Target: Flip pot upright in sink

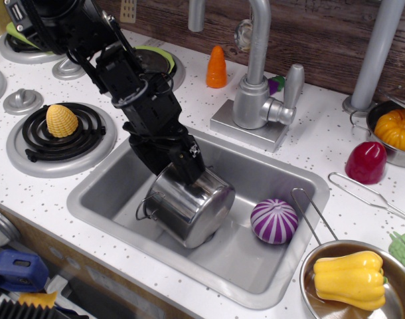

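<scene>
The shiny steel pot (189, 206) lies tilted on its side in the left half of the grey sink (269, 262), with a wire loop handle at its lower left. My black gripper (187, 167) reaches down from the upper left and its fingertips touch the pot's upper back edge. The arm leans steeply over the sink's left rim. The fingertips are bunched against the pot and I cannot make out whether they clamp it. The pot's opening is not clearly visible.
A purple striped ball (274, 220) lies in the sink right of the pot. The faucet (255, 100) stands behind the sink. A long-handled pan with a yellow pepper (348, 279) sits at the front right. A coil burner with a yellow object (61, 121) is to the left.
</scene>
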Controlling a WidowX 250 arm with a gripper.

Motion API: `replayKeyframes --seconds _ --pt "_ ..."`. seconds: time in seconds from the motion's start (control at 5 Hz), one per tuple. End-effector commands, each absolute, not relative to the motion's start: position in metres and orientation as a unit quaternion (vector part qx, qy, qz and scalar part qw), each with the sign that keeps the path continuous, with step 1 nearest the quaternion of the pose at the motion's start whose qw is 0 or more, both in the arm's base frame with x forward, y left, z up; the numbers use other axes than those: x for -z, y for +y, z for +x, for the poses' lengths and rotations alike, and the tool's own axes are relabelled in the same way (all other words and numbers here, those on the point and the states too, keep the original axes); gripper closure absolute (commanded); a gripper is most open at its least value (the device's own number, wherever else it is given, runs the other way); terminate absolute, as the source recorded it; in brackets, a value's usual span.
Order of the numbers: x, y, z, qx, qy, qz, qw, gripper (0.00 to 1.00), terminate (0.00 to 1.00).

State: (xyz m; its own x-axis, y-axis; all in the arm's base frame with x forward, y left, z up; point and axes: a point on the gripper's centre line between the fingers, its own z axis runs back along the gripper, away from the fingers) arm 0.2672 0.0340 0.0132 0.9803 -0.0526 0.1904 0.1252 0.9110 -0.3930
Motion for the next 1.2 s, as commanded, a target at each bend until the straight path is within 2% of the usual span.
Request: replayKeyframes --seconds 0.0,0.2,0.4,0.6,0.8,1.0 --pt "-0.009 0.025 0.265 0.029 -0.107 -0.223 0.969 0.00 0.00" --pt "-0.004 0.017 0.262 0.016 -0.113 -0.239 0.964 0.00 0.00" --pt "-0.004 0.014 0.261 0.009 -0.114 -0.239 0.964 1.00 0.00" --pt "-0.005 0.017 0.262 0.013 -0.110 -0.245 0.963 1.00 0.00" --pt "-0.007 0.016 0.263 0.025 -0.114 -0.204 0.972 1.00 0.00" --pt "-0.016 0.003 0.260 0.028 -0.113 -0.109 0.987 1.00 0.00"
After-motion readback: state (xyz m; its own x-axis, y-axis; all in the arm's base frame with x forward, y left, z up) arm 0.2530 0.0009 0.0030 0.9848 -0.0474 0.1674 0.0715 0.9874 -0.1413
